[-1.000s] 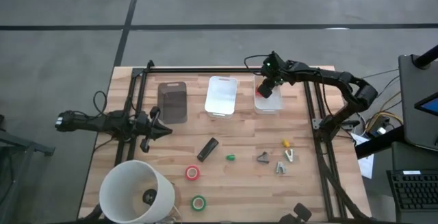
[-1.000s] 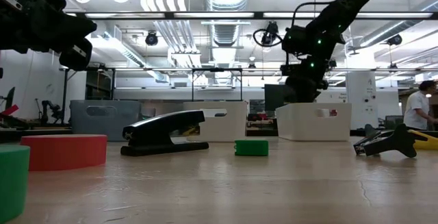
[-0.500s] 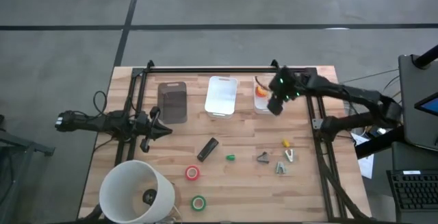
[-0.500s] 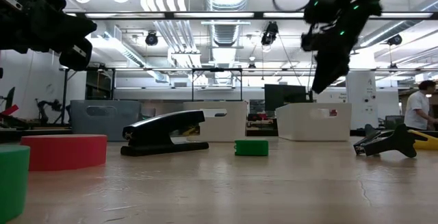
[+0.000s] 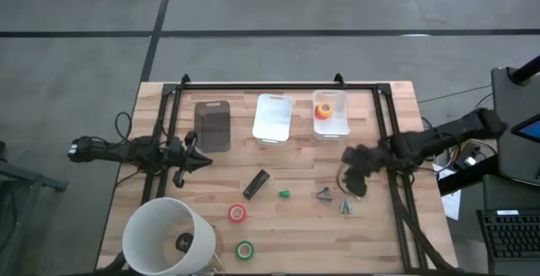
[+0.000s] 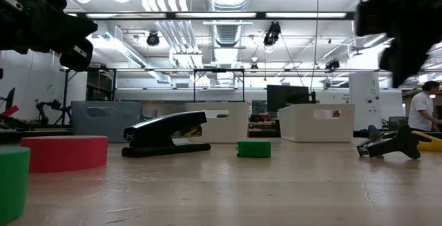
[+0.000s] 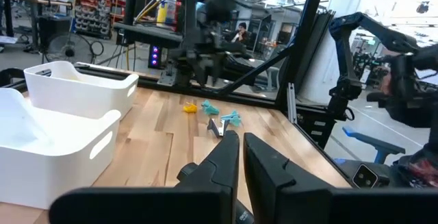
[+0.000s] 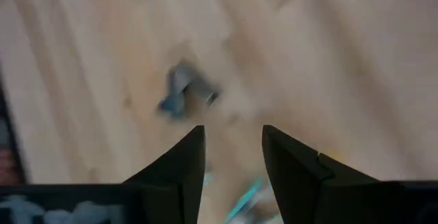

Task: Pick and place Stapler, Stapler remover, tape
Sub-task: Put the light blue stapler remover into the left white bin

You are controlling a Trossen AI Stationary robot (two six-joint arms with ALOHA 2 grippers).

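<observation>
Two hands: right hand [image 5: 353, 177] open over table [image 5: 295, 225].

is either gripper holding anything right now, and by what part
Nothing is held. The right gripper hangs open and empty above the staple removers. The left gripper is shut on nothing, off to the table's left side.

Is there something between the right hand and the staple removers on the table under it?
Nothing visible. The right hand, fingers apart, hovers over bare wood next to a dark staple remover.

no readable text, label or number on anything in view
</observation>
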